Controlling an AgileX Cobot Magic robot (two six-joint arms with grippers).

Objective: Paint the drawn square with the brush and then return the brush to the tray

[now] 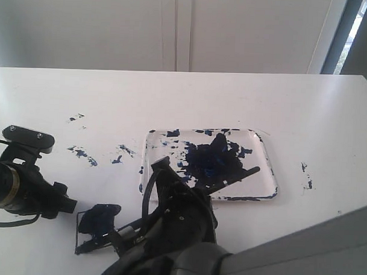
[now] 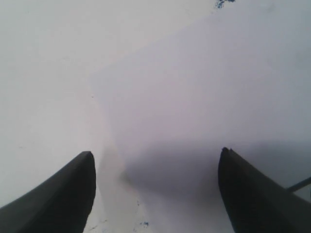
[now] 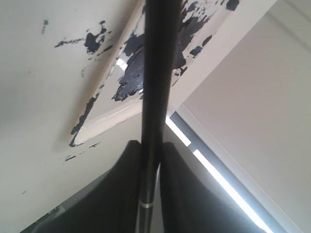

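R gripper [image 3: 149,145] w/ brush [image 3: 156,73] over paint-flecked white table [image 1: 233,97], window [image 1: 355,32] beyond

Blue paint specks [image 1: 81,152] across the white table [image 1: 263,98]

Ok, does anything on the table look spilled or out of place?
Yes. Dark paint specks lie scattered on the table left of the tray, with a few more to its right, all outside the square. The tray's rim is smeared too.

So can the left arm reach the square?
Probably yes. The left gripper is open and sits close beside the square, with nothing between them. The right gripper, holding the brush, is close by at the tray's near edge, so they might bump.
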